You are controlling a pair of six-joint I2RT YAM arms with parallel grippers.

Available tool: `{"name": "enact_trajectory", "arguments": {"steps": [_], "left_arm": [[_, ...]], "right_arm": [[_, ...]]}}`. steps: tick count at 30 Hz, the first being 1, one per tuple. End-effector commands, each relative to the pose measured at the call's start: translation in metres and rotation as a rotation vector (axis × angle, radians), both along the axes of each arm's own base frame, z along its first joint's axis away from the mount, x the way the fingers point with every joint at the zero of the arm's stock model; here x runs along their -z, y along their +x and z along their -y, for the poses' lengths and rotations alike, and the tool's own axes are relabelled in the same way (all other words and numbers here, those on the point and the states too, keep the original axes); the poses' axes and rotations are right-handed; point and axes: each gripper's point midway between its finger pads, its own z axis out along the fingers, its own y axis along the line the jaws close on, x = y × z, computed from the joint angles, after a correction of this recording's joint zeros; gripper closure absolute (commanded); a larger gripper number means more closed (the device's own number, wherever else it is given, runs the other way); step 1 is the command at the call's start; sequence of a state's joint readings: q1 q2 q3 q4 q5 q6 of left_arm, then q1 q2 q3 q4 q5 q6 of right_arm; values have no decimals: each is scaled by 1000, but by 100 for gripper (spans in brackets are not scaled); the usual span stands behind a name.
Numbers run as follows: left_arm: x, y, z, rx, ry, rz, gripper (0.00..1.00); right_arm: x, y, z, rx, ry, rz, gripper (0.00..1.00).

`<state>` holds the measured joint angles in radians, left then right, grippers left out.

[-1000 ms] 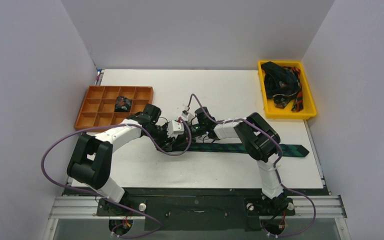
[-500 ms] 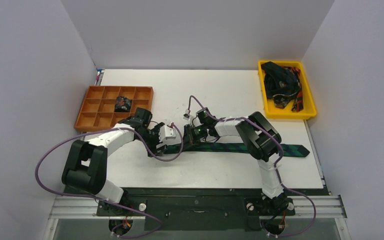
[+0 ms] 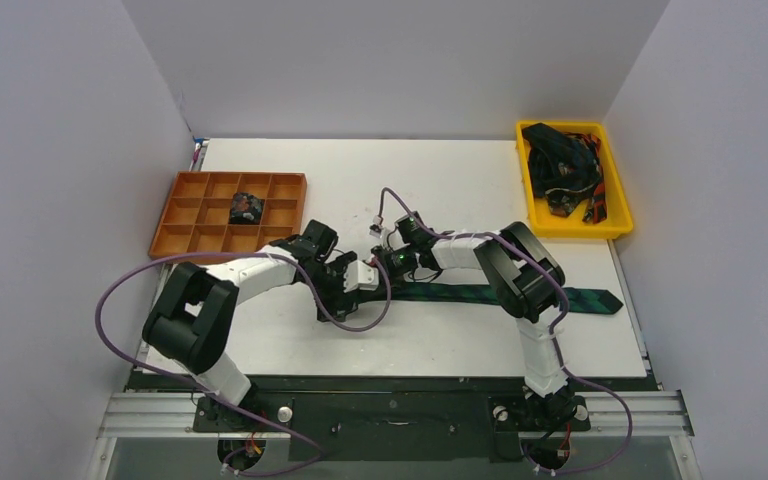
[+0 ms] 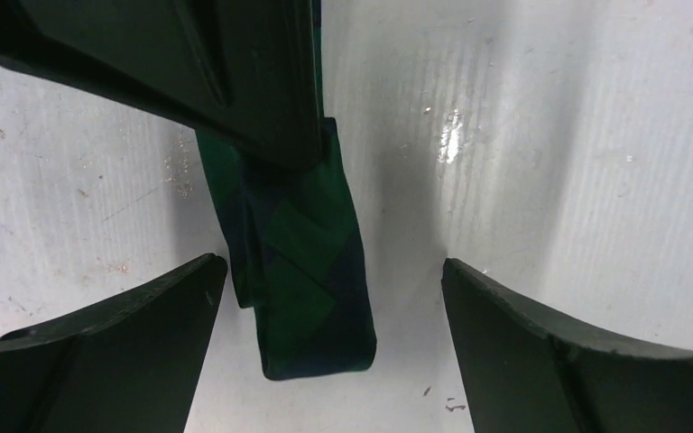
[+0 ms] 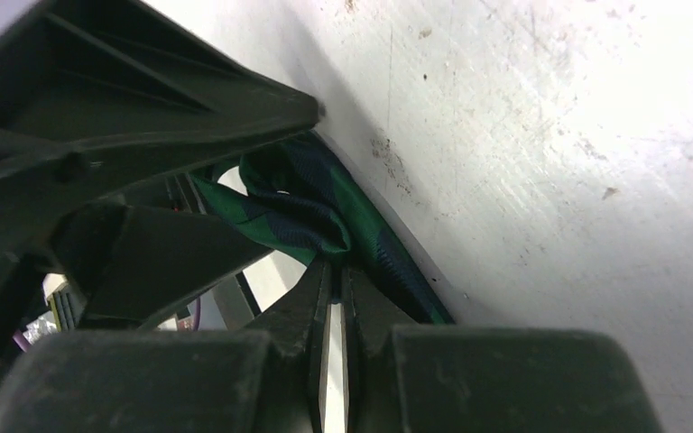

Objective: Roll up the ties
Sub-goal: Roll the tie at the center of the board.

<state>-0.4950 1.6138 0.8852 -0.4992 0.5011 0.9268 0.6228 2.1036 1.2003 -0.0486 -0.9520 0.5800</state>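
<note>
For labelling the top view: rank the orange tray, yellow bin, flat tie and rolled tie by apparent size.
Largest to smallest:
1. The orange tray and the yellow bin: too alike in area to rank.
2. The flat tie: longest, but narrow and partly hidden.
3. The rolled tie in the tray: smallest.

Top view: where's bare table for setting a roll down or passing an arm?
Bare white table lies between the orange compartment tray and the yellow plastic bin, and between the green plaid tie and the near edge. Crowded at the centre, where the left gripper and right gripper meet at its end.
</note>
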Motion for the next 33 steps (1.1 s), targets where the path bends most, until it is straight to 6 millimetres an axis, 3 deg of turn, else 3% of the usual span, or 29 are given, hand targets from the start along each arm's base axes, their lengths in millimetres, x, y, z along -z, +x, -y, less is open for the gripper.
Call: {"name": "enact_trajectory", "arguments": {"steps": [1, 4, 5, 8, 10, 11, 14, 18, 21, 24, 25, 33], "left_arm": [[-3, 25, 14, -16, 5, 47, 13], [10, 19, 13, 0, 54, -17, 29], [9, 22, 14, -2, 71, -17, 42], [15, 23, 12, 4, 100, -36, 64], [15, 21, 11, 16, 110, -43, 69], [15, 20, 11, 18, 116, -50, 70], [11, 18, 20, 25, 126, -52, 72], [11, 15, 33, 31, 152, -58, 74], [15, 12, 39, 23, 165, -80, 74], [14, 12, 47, 31, 164, -90, 74], [15, 10, 48, 30, 165, -102, 74], [11, 6, 71, 52, 159, -104, 74]], "right_arm": [[-33, 14, -12, 17, 101, 76, 100], [-46, 12, -12, 12, 129, 83, 94], [-48, 11, -9, 4, 129, 82, 89], [-57, 11, 11, -19, 98, 96, 76], [-55, 19, 51, -24, 33, 109, 72], [-47, 5, 75, -76, -30, 87, 71], [-56, -3, 153, -72, -140, 11, 70], [-48, -3, 248, -53, -385, 39, 76], [-45, -9, 308, -69, -585, 48, 80], [-39, -21, 359, -98, -746, 35, 81], [-35, -27, 367, -104, -774, 24, 81], [-1, -18, 451, -36, -992, -17, 82]]}}
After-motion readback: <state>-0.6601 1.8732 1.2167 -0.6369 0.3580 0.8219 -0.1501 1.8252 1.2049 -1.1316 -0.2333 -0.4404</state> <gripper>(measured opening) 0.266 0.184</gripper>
